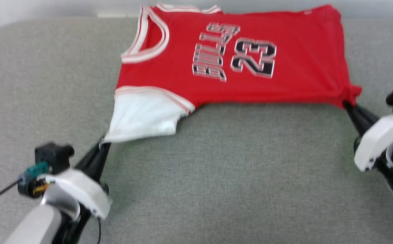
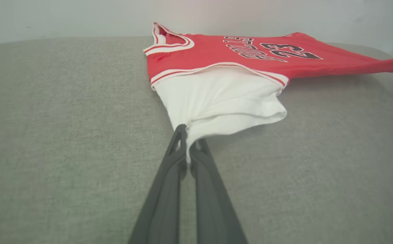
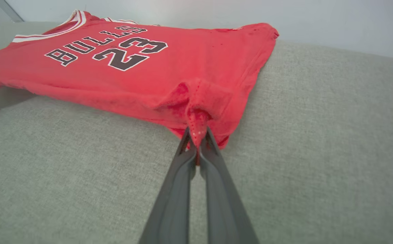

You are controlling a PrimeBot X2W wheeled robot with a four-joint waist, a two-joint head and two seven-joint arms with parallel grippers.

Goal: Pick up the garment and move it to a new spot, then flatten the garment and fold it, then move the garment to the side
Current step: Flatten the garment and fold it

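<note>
In the head view you see the red basketball-jersey T-shirt with white short sleeves and a black "BULLS 23" print (image 1: 294, 81). It is spread on the far part of the bench covered with grey woven fabric (image 1: 216, 176), with the print facing up. Its neck opening with red-and-white striped trim is toward the robot's left and its bottom hem toward the right. The left gripper (image 1: 103, 144) is at the lower left, and its dark fingers meet the corner of the near white sleeve (image 1: 142, 115). The right gripper (image 1: 347, 105) is at the right edge, with its tips at the near corner of the red hem. This view is a little blurred.

In the left wrist view, the two fingers (image 2: 166, 189) are closed on the edge of the white sleeve. The cloth is pulled into a point between the tips, and the red body lies behind it on the bench.

In the right wrist view, the fingers (image 3: 216, 189) are pressed together on a bunched corner of the red hem. The near edge of the T-shirt stands a little off the bench, with a shadow under it.
</note>
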